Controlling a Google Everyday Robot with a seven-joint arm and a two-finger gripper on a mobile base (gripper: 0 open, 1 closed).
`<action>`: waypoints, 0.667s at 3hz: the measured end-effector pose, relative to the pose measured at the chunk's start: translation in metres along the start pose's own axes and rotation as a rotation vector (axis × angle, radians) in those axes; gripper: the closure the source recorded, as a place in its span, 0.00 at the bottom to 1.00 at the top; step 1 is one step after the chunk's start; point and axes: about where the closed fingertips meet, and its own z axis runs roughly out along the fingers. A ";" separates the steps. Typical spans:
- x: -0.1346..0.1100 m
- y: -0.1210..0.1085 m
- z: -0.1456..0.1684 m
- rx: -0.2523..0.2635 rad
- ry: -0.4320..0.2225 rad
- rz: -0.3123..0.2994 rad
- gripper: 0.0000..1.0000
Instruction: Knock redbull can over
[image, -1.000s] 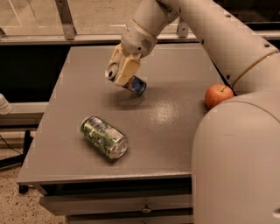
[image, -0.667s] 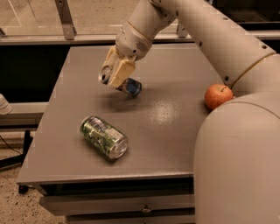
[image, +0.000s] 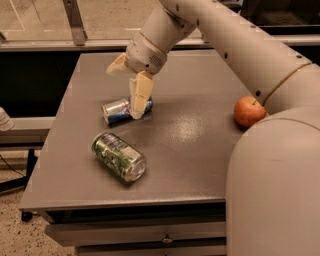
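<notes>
**Redbull can (image: 118, 110) tipped over, gripper (image: 123, 93) spread above it**

Since a second ago the redbull can has gone from tilted between the fingers to flat on its side on the grey table (image: 200, 150), silver top facing left, blue end right. Gripper sits just over it, left of table centre, fingers wide apart and holding nothing: one finger (image: 116, 65) sticks out left, the other (image: 140, 96) points down across the can's right half, apparently touching it. Green can (image: 119, 156) lies on its side nearer the front edge, close to the redbull can but apart. Apple (image: 249, 111) rests at the right, beside the arm (image: 235, 40).
</notes>
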 end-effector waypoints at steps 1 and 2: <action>-0.001 0.003 0.005 0.000 -0.005 0.004 0.00; 0.015 0.005 -0.005 0.085 -0.041 0.083 0.00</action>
